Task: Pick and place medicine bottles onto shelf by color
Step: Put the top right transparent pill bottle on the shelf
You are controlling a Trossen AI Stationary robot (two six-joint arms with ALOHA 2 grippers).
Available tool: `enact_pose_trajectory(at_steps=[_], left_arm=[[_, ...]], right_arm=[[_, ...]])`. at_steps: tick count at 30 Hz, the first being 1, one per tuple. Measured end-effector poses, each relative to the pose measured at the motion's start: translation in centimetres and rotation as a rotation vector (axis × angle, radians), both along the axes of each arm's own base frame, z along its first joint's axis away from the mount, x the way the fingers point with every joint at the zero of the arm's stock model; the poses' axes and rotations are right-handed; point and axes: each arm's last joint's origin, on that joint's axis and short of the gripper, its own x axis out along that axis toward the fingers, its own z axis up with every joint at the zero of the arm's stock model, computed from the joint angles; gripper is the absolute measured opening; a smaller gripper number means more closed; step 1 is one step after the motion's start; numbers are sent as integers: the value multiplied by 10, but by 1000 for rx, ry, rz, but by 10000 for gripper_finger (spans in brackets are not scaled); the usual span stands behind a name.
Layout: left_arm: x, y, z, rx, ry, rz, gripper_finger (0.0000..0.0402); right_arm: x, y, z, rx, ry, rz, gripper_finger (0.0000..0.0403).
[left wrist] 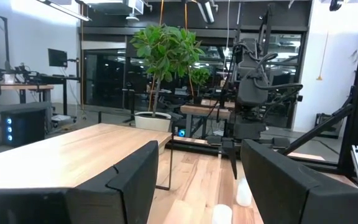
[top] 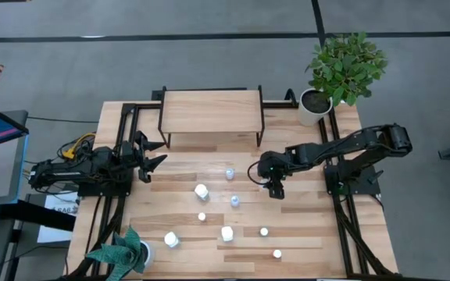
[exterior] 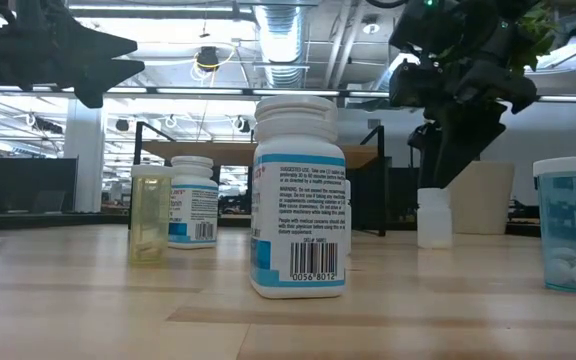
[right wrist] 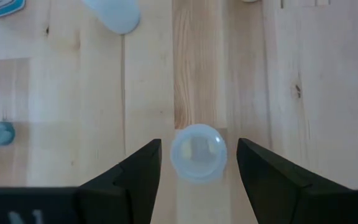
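Note:
The shelf stands at the table's far middle, its top bare. Several medicine bottles stand on the table before it: pale-blue ones, white ones, and tiny ones. My right gripper points down, open, over a small pale bottle. Its fingers stand on either side of the bottle with gaps showing. The bottle stands upright on its base. My left gripper is open and empty at the table's left, level with the shelf's near edge.
A potted plant in a white pot stands at the far right by the shelf. Another plant is at the near left corner. A big labelled white bottle stands close to the low camera. Black frame rails run along both table sides.

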Motion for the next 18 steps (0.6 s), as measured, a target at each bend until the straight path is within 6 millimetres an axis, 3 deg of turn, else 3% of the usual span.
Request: enact_pose_trajectory(at_steps=[7,18], left_arm=[[0,0,0,0,0,0,217],[0,0,-1,-1,13,0,217]], right_arm=[[0,0,-1,-4,4,-2,224],[16,0,-29,-19,79,21,223]])
